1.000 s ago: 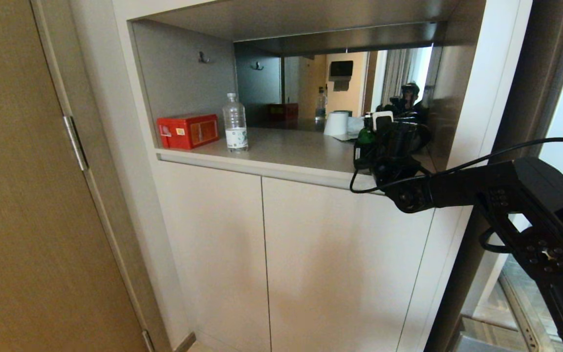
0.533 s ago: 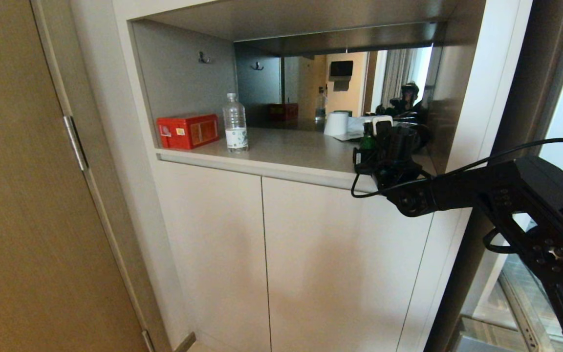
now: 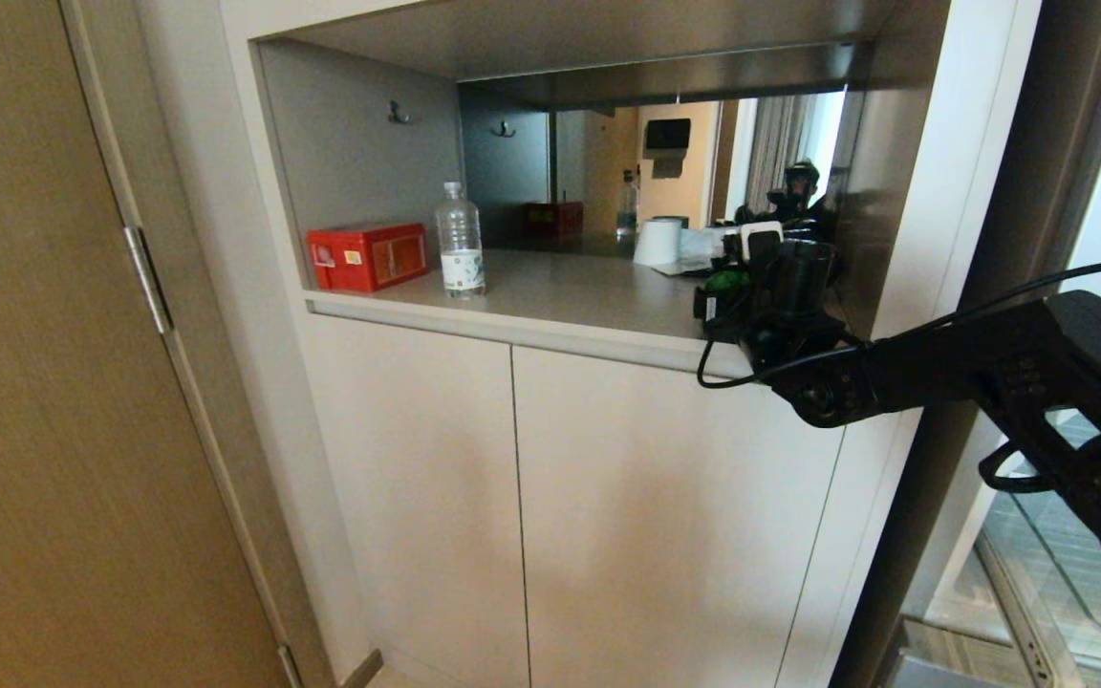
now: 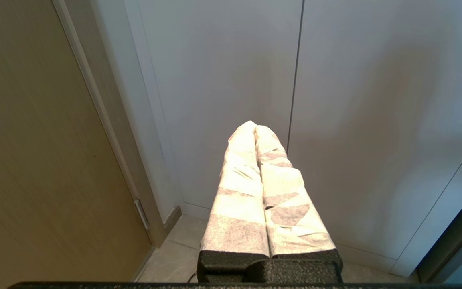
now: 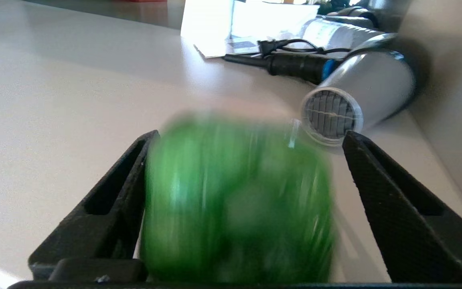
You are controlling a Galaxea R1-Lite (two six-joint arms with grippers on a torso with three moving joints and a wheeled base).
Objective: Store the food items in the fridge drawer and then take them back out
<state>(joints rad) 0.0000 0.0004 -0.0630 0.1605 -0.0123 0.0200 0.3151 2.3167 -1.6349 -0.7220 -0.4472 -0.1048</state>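
Right hand (image 5: 251,140) has spread apart; bell pepper (image 5: 237,200) loose between fingers, blurred, axis unclear.

three cameras, one shelf shared by two

the head camera looks forward and down at a cabinet (image 3: 608,497) with a recessed shelf (image 3: 570,287). the right wrist camera sits low behind the right gripper (image 5: 251,136), facing along that same shelf (image 5: 54,100), very near the green pepper (image 5: 235,200) between its fingers; the head view shows this pepper (image 3: 727,281) small. the left wrist camera looks past the left gripper (image 4: 255,127) at the cabinet doors (image 4: 335,120) and the floor (image 4: 171,261) below.
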